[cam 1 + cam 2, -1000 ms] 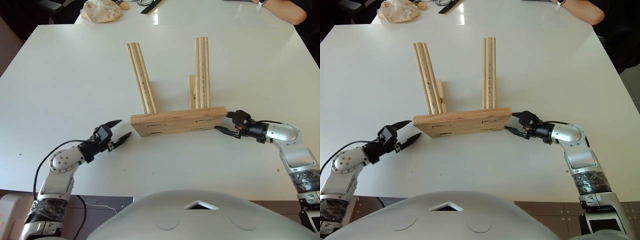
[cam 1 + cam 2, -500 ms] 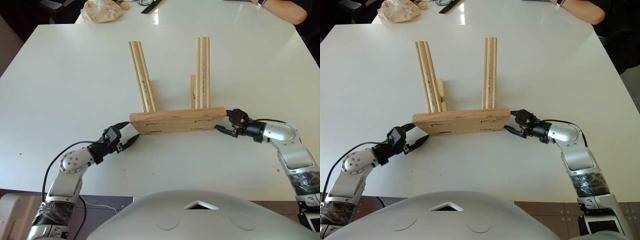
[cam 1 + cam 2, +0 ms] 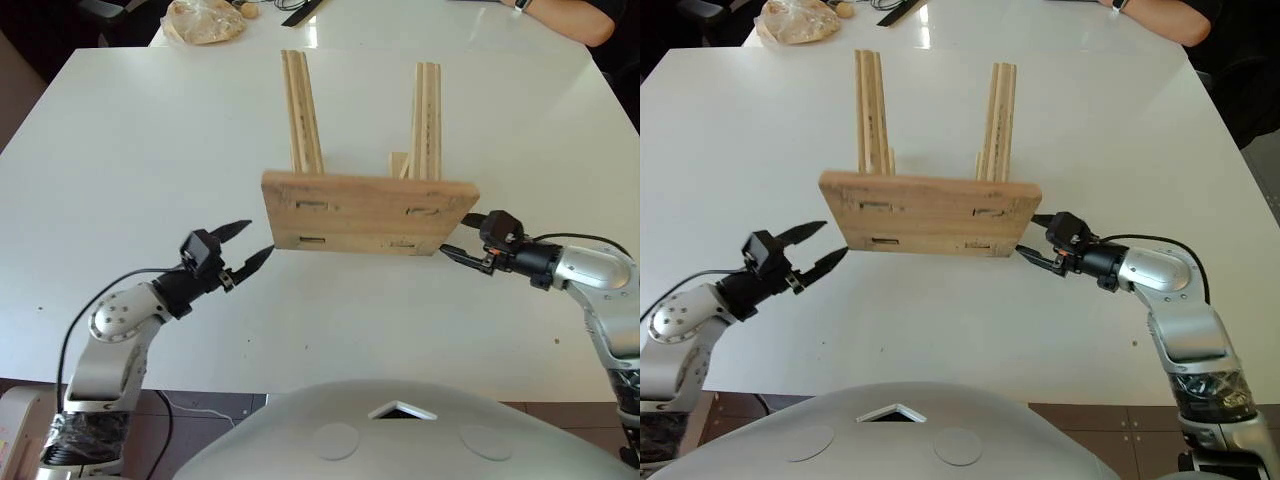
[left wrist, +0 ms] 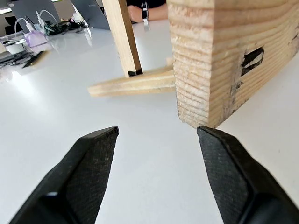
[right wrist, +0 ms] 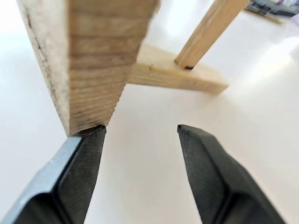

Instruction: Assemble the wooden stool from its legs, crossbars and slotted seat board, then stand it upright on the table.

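We take this for an office or a lab workroom. We work at a plain white table, and against its far edge stands a second white table carrying a crumpled plastic bag and some black cables. In the left wrist view we see a laptop with its lid raised on that far surface, and a tangle of white cables near it.
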You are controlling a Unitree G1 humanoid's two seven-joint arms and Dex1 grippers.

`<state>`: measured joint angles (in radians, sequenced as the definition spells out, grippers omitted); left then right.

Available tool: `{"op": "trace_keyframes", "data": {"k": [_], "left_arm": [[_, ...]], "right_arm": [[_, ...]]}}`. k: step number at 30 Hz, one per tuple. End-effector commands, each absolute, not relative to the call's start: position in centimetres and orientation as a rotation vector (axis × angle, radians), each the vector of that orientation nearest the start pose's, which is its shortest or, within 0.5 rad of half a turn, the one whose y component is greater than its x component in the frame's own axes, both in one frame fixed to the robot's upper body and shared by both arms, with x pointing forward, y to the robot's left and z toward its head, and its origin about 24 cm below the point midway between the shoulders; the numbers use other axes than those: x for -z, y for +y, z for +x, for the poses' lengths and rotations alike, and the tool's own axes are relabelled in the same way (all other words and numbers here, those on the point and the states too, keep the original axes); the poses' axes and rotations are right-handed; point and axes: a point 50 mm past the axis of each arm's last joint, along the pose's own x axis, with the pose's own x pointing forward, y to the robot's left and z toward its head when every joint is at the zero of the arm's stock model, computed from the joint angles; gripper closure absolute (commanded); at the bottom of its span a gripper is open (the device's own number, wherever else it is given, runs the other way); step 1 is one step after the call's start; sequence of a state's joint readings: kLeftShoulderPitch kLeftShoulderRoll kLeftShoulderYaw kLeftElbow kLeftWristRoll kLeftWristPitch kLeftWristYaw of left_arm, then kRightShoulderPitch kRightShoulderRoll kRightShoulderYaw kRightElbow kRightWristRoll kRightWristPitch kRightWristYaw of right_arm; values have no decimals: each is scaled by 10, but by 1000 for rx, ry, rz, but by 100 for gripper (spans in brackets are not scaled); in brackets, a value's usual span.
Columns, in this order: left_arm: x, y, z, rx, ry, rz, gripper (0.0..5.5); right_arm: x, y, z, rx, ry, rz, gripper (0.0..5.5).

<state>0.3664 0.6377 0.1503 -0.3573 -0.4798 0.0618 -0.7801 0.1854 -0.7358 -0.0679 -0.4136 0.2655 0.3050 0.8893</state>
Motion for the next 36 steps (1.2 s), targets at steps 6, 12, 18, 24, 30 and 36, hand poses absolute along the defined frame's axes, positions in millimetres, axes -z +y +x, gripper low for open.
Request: {"op": "trace_keyframes", "data": {"k": [6, 12, 18, 24, 30, 36], "left_arm": [[-168, 200, 172, 961, -141, -42, 235], [-197, 212, 190, 915, -217, -95, 235], [-185, 213, 192, 944, -143, -31, 235], [-120, 219, 178, 953, 92, 73, 235], [-150, 223, 195, 917, -43, -3, 235], [-107, 276, 195, 654, 61, -100, 235]], "right_arm": [[-198, -190, 188, -1069, -80, -302, 267], [-211, -191, 192, -1060, -103, -357, 267], [-201, -186, 196, -1059, -82, -396, 267], [-190, -187, 199, -1055, -57, -445, 267], [-187, -201, 209, -981, -66, -416, 267], [-148, -241, 228, -748, 26, -277, 267]]}}
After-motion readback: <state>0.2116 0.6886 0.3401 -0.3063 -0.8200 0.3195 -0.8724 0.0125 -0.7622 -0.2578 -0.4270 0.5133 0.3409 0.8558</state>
